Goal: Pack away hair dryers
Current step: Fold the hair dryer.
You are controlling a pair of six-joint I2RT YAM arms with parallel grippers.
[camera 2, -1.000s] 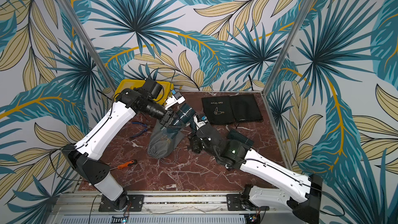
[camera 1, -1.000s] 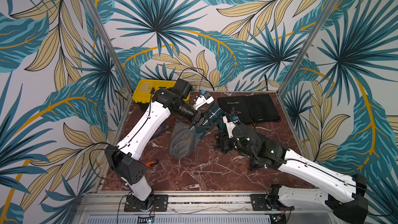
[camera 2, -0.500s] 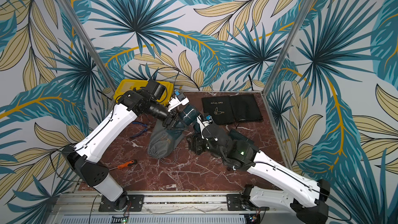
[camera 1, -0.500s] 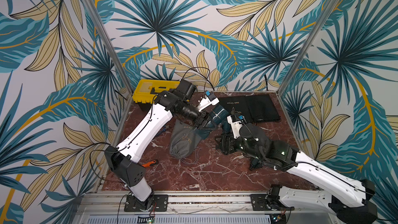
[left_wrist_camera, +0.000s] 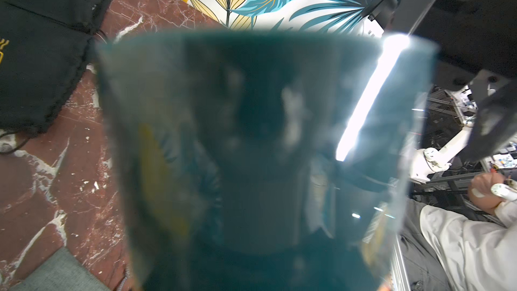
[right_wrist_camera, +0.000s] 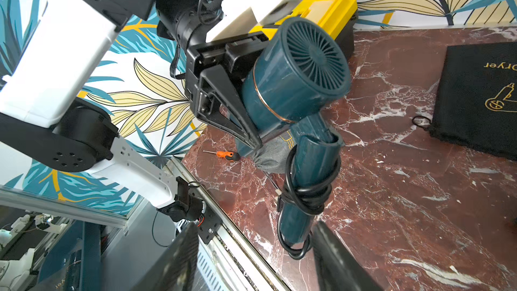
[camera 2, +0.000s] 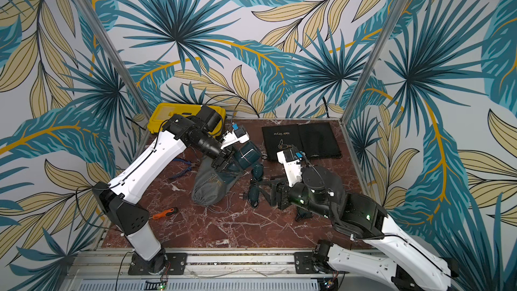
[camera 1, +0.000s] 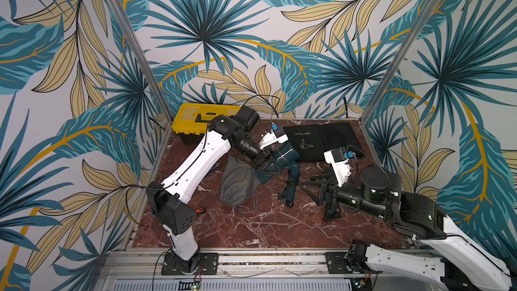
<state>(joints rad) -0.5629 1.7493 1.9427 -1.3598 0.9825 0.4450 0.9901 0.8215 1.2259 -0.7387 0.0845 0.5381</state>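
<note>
My left gripper is shut on the barrel of the dark teal hair dryer, holding it above the table near the back end of a grey drawstring bag. The cord-wrapped handle hangs down towards the front. In the right wrist view the dryer shows its rear grille, with the left gripper clamped across the barrel. My right gripper stands open to the right of the handle's lower end without touching it. The barrel fills the left wrist view, blurred. Both top views show the right gripper just right of the handle.
Two flat black bags lie at the back right, and a yellow toolbox stands in the back left corner. An orange-handled screwdriver and blue-handled pliers lie on the left. A dark object sits half hidden under my right wrist.
My right gripper has opened off the dryer's handle and drawn back to the right. The left arm has kept hold of the barrel and shifted slightly to the right.
</note>
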